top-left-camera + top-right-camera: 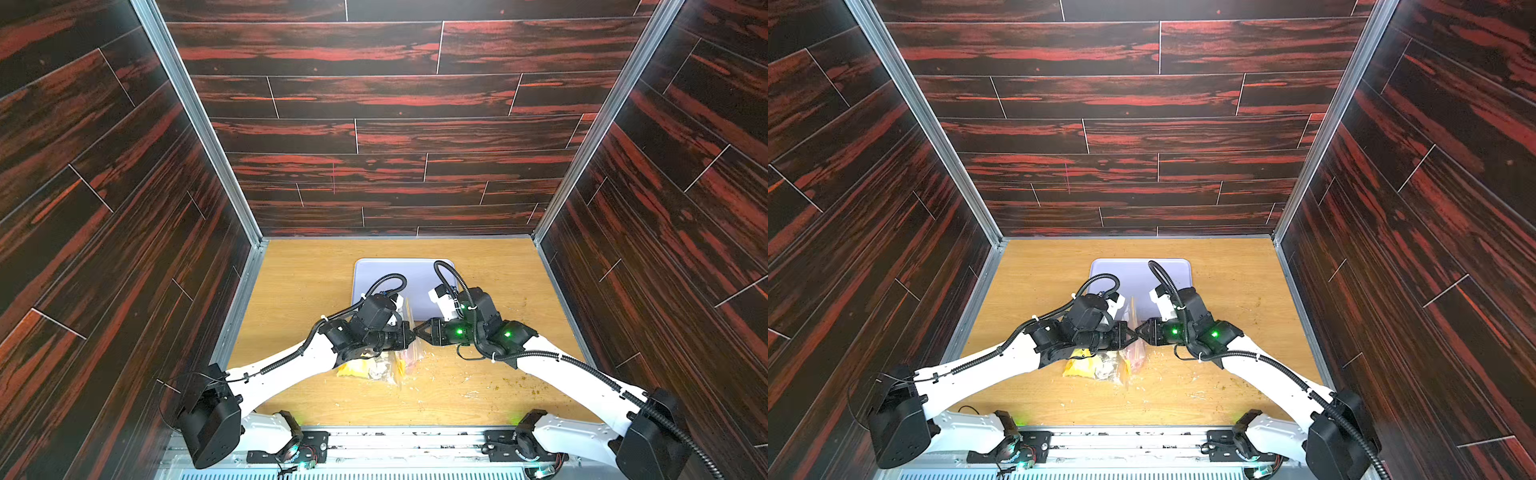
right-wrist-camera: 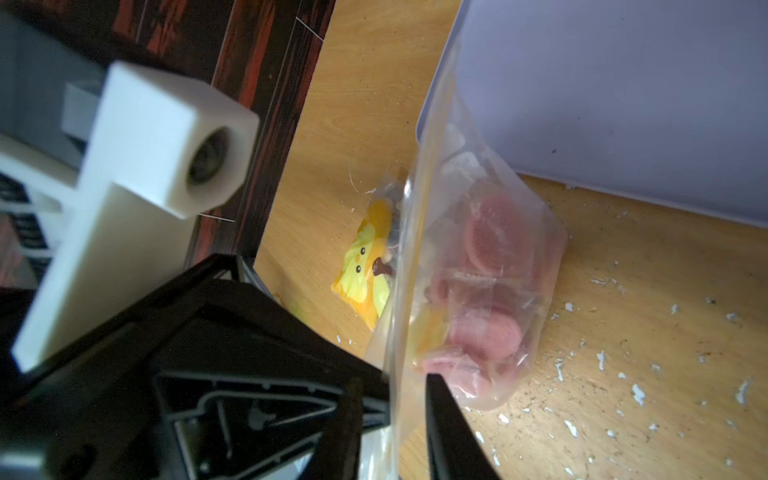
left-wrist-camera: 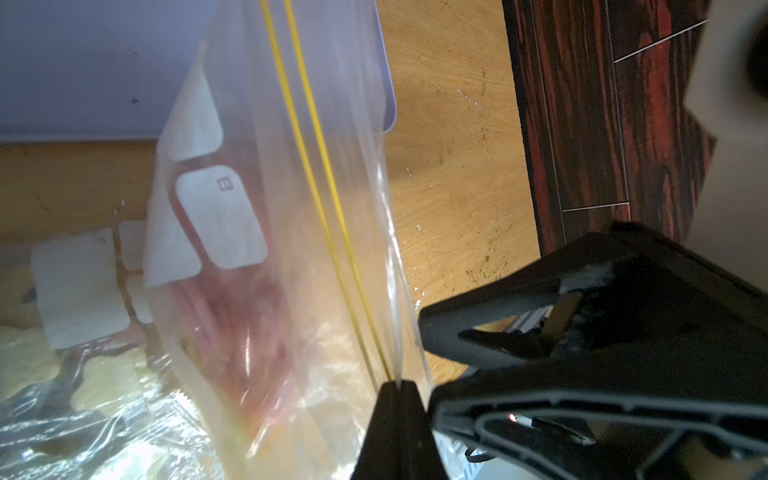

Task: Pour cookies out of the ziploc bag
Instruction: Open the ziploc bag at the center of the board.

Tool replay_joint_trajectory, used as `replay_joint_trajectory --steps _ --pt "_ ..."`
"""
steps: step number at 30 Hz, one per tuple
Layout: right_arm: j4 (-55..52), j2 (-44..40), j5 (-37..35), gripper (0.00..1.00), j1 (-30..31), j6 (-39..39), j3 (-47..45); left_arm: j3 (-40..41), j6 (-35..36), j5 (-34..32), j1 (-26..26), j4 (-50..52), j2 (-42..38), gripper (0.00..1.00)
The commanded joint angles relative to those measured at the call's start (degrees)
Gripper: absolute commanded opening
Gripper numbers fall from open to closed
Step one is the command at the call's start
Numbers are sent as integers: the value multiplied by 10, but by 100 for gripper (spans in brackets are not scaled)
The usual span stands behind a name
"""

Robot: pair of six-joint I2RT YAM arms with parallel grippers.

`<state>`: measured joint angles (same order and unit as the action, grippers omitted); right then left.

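Two claws are set at the top edge of the ziploc bag (image 2: 536, 249), likely to open it: left claw (image 3: 399, 386) clamped shut on it, right claw (image 2: 409, 378) slightly parted around the film. Pink cookies (image 2: 494, 237) are held inside, low in the bag.

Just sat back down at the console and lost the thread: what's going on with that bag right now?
The left claw is shut on the top edge of the ziploc bag, holding it upright by the near edge of the lavender tray. The right claw is open, its jaws on either side of that same edge. The pink cookies sit low in the bag; none show on the tray.
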<state>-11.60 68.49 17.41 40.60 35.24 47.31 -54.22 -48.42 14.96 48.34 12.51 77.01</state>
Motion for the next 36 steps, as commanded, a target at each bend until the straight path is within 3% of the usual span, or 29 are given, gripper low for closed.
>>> replay_joint_trajectory --steps 1,17,26,36 --pt "13 10 0 25 2 4 -5 -12 3 -1 1 5 -14 0" --pt "29 17 10 23 -9 4 -26 -1 3 6 1 -6 -22 0" --pt "52 25 52 21 -12 7 -28 3 8 7 1 -15 -20 0" --pt "46 36 52 4 -12 4 -26 5 14 0 0 -17 -19 0"
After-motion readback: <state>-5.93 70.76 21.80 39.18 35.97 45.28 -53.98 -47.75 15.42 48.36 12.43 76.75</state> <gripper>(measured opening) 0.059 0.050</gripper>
